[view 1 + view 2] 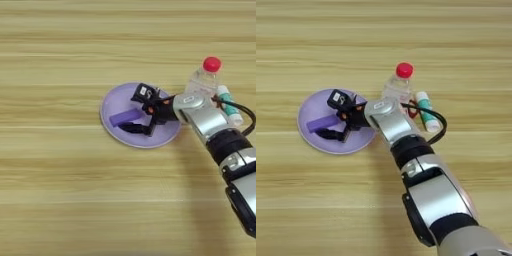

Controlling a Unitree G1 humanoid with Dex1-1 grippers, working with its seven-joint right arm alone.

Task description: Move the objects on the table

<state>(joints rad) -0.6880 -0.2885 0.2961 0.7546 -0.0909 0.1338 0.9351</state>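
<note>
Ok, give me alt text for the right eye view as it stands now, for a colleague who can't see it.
The right gripper, open, reaches over a lilac plate with its fingers either side of a purple block lying on the plate. Behind the silver forearm stand a clear red-capped bottle and, beside it, a teal tube lying on the wooden table.

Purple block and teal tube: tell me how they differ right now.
The purple block is flat and lies on the lavender plate; the teal tube is round with white ends and lies on the bare table beside the red-capped bottle. The right gripper straddles the block, open; the tube is untouched. Both are small.
</note>
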